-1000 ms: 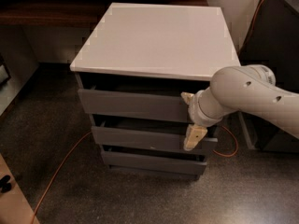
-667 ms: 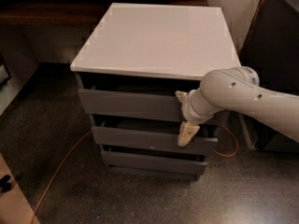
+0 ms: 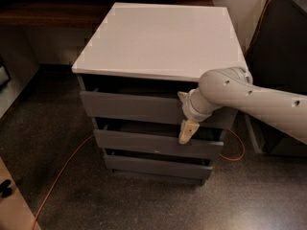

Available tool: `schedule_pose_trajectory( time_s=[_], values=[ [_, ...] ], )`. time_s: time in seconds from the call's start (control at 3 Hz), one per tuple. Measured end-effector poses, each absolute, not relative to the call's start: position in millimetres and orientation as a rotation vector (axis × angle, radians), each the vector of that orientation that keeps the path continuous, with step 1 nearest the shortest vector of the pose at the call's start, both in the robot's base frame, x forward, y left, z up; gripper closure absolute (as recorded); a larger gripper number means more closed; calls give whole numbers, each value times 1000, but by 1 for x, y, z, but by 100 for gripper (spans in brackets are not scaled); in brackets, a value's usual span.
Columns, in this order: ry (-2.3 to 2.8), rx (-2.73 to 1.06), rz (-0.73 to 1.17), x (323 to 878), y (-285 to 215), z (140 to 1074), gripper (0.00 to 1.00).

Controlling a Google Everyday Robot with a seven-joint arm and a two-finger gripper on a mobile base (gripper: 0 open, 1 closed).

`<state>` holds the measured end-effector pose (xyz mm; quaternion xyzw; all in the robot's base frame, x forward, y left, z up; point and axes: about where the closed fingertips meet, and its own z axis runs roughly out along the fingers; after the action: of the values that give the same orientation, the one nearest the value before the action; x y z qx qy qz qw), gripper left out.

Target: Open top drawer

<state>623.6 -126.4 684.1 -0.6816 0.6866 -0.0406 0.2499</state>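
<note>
The top drawer (image 3: 129, 107) is the uppermost of three dark grey drawers in a small cabinet with a white top (image 3: 160, 40). Its flat front stands slightly out from the cabinet, with a dark gap above it. My gripper (image 3: 187, 128) hangs from the white arm (image 3: 249, 99) that comes in from the right. It is in front of the right part of the top drawer's front, with its cream fingertips (image 3: 188, 131) pointing down over the gap to the middle drawer (image 3: 153, 143).
The bottom drawer (image 3: 153, 166) sits lowest. An orange cable (image 3: 62, 176) runs over the dark floor at left and loops at the right of the cabinet. A dark cabinet (image 3: 283, 56) stands at the right. A wooden shelf (image 3: 48, 13) runs behind.
My arm and gripper have moved to the left along the top drawer's front and slightly down. The drawers look unchanged.
</note>
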Motion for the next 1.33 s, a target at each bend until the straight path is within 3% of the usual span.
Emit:
schedule_pose_trajectory(
  time_s=[0.67, 1.0, 1.33],
  values=[
    [1928, -1823, -40, 668, -129, 657, 0],
    [1959, -1816, 19, 678, -130, 650, 18],
    [1963, -1814, 51, 673, -130, 651, 43]
  ],
)
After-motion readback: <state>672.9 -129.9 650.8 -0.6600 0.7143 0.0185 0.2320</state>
